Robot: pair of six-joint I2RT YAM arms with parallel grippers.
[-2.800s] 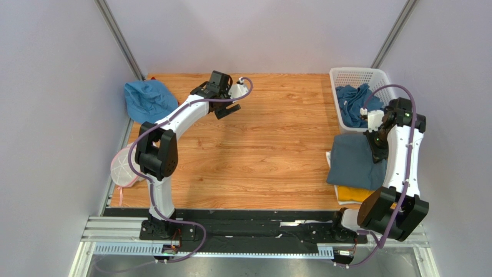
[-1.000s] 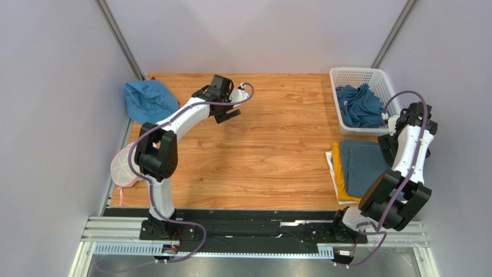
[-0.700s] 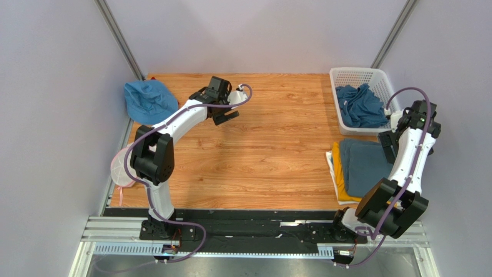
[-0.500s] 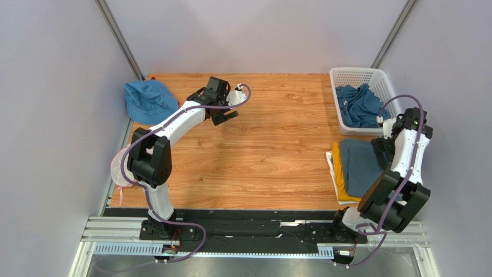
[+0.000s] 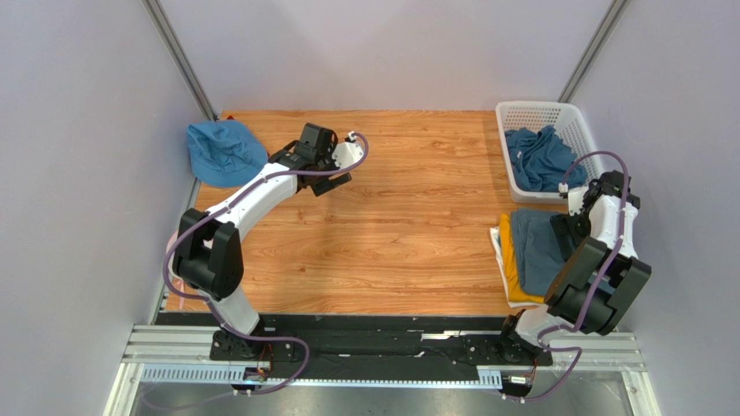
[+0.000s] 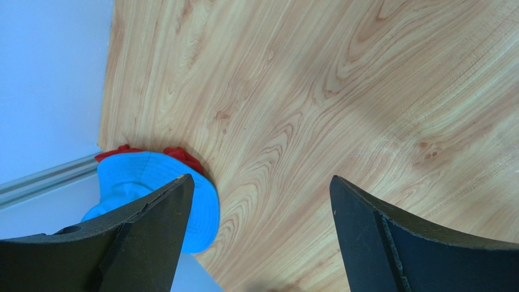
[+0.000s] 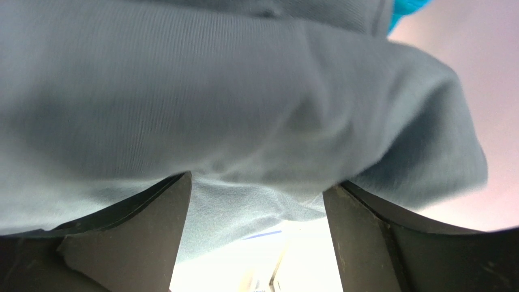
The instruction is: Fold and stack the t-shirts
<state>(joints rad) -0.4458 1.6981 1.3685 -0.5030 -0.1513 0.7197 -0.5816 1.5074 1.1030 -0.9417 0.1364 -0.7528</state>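
left gripper [image 6: 261,182] apart over table [image 6: 341,91], right gripper [image 7: 257,182] apart close to slate-blue t-shirt [image 7: 201,91]

1. A robot lab cell: plain grey walls [image 5: 78,130] stand around a wooden table [image 5: 408,217].
2. Two robot arms [image 5: 260,186] are bolted to a metal rail [image 5: 165,351] at the near edge.
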